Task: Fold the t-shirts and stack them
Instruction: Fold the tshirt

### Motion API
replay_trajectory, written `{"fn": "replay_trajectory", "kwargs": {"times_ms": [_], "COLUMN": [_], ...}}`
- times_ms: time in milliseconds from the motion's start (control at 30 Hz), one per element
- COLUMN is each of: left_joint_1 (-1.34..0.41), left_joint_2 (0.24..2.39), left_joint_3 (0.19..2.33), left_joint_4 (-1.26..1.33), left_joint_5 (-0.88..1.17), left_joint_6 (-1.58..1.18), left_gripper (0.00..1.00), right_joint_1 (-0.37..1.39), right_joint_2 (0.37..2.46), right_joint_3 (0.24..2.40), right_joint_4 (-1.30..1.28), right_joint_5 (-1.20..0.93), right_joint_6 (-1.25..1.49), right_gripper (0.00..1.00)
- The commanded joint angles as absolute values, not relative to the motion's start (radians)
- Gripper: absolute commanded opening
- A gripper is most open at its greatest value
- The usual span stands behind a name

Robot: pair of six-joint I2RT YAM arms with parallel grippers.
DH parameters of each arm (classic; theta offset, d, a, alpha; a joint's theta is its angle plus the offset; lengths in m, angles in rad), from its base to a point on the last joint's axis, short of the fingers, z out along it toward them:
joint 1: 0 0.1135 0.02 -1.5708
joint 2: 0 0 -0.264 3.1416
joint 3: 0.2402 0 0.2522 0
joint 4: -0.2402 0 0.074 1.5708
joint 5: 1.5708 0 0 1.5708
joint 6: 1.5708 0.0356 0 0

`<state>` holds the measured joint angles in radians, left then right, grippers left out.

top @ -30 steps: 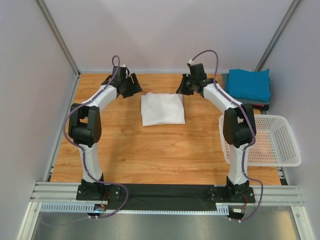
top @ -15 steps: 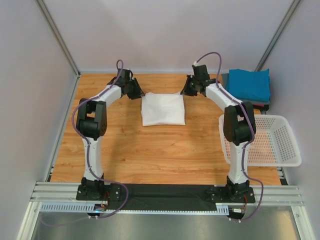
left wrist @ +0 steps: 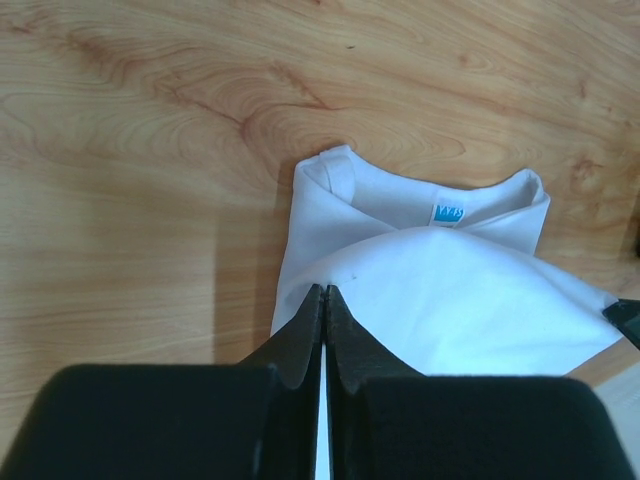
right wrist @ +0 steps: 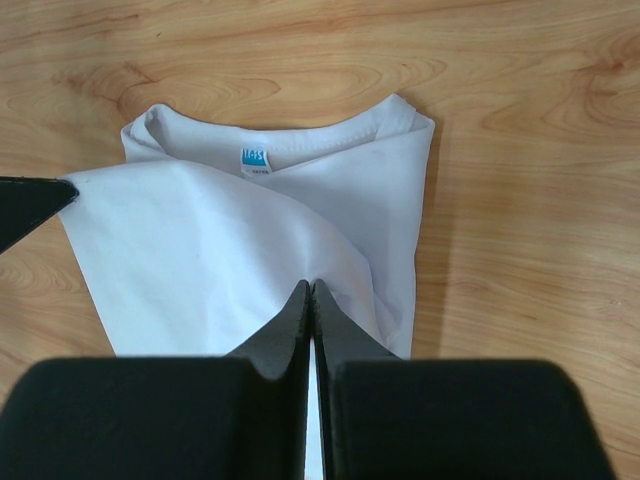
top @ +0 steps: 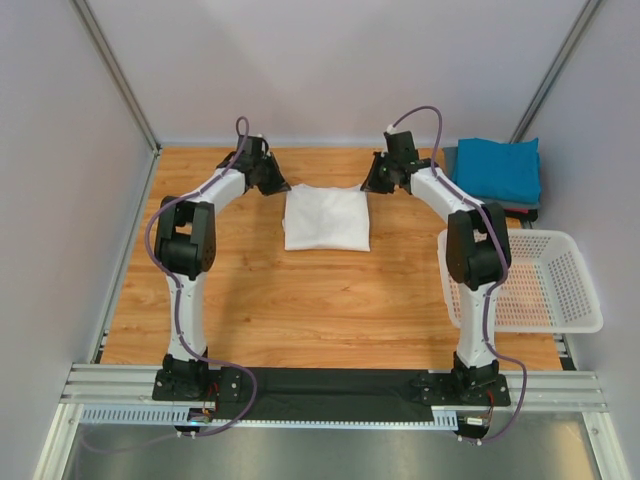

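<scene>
At your left gripper [left wrist: 322,298] and right gripper [right wrist: 310,292] tips, the white shirt [top: 325,220] sits pinched mid-fold; next, lay it down evenly.

Light wood-grain bench [top: 320,290]. Pale grey walls [top: 330,60] on three sides, with aluminium corner posts [top: 115,75] slanting up. Slotted metal rail [top: 110,385] along near edge, grey metal sheet [top: 330,455] below. Soft, even light.

Light wooden worktop [top: 300,300] with visible grain, white plastic mesh basket [top: 545,285] sat at its right edge, black strip [top: 330,380] ran along its near edge, grey panel walls [top: 330,70] stood behind.
</scene>
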<state>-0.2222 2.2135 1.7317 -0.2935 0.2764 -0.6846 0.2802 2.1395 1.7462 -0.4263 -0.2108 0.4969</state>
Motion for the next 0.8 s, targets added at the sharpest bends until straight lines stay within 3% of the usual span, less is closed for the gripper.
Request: {"fn": "replay_trajectory", "kwargs": {"times_ms": [0, 367, 767], "left_joint_1": [-0.225, -0.225, -0.225], "left_joint_2": [2.119, 1.991, 2.154], "left_joint_3": [1.730, 1.703, 1.880], "left_joint_4": [-0.242, -0.222, -0.267], "left_joint_5": [0.281, 0.253, 0.238], "left_joint_6": [-0.664, -0.641, -0.657], "left_gripper": [0.00, 0.00, 0.00], "right_joint_1": [0.278, 0.279, 0.264], "right_joint_2": [2.057, 1.959, 2.091], "right_joint_3": [1.721, 1.672, 1.813], "right_joint_4": [-0.376, -0.344, -0.377], "right_joint_5": [-0.212, -0.201, -0.176], "right_joint_6": [0.494, 0.491, 0.471], "right_gripper": [0.00, 0.00, 0.00]}}
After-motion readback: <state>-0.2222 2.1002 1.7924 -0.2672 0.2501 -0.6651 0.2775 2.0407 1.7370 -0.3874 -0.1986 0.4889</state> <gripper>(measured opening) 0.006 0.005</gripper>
